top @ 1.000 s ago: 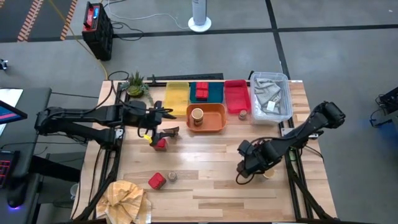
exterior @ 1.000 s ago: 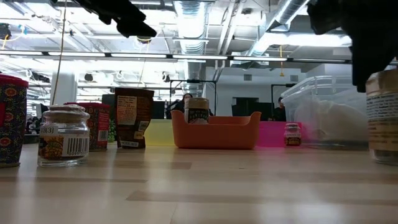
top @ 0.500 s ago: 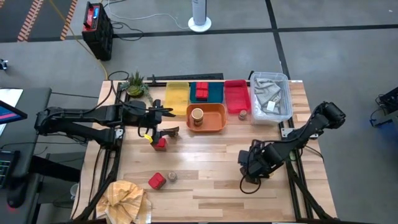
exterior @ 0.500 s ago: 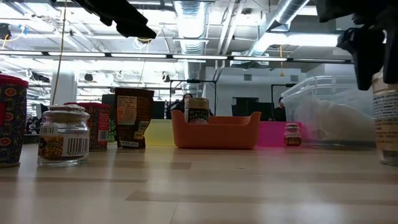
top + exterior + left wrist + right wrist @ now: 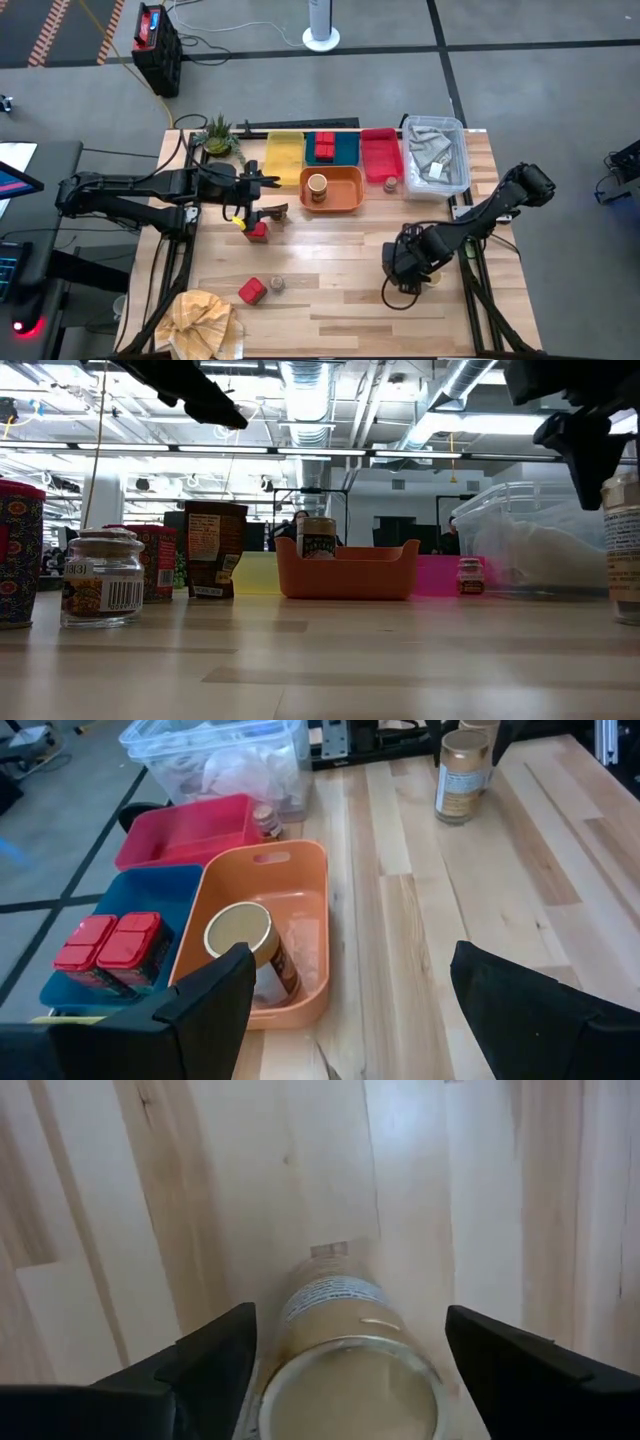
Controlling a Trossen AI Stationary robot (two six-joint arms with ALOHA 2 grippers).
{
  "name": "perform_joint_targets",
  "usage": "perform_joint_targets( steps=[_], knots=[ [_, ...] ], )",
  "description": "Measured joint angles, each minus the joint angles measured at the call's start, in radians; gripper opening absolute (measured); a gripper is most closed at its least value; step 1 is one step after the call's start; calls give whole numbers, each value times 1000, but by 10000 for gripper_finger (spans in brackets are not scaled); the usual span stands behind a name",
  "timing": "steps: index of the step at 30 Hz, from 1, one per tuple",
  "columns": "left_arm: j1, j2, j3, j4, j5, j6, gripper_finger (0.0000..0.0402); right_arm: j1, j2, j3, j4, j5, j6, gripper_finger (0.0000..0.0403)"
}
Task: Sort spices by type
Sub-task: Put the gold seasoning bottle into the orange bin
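Observation:
My right gripper (image 5: 350, 1315) is open and points down over a tan round jar with a pale top (image 5: 350, 1380). The jar stands upright near the table's right edge (image 5: 432, 279), with one finger on either side of it. My left gripper (image 5: 350, 955) is open and hovers above a red tin (image 5: 258, 231) and a dark brown piece (image 5: 275, 212). A second tan jar (image 5: 317, 184) stands in the orange tray. Two red tins (image 5: 110, 940) sit in the blue tray. A tiny shaker (image 5: 390, 184) stands beside the red tray. My right gripper's fingers (image 5: 215, 1355) come from above and stand close beside the jar's top rim (image 5: 290, 1380). I cannot tell whether they touch it. The jar stands upright on the table.
Yellow (image 5: 284, 155), blue, red and orange (image 5: 345, 200) trays line the far side, with a clear bin of cloth (image 5: 435, 155) to their right. A red tin (image 5: 252, 290) and a small shaker (image 5: 277, 284) stand near the tan cloth (image 5: 200, 315). Bare wood lies in the middle.
My right gripper has shifted a little toward the table's right edge and settled over the tan jar. The jar shows slightly farther right in the low view. My left arm has kept still.

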Motion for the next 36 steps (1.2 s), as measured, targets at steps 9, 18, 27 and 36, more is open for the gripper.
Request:
perform_joint_targets(
  steps=[9,18,27,36],
  knots=[
    [0,0,0,-2,-43,1,322,-64,0,3,-87,-72,-20,365],
    [0,0,0,-18,-54,2,322,-34,0,-49,-89,-76,12,366],
    [0,0,0,-25,-53,-9,322,-27,0,-64,-84,-75,7,325],
    [0,0,0,-25,-52,-44,322,-62,1,-47,-61,-73,-31,300]
  ],
)
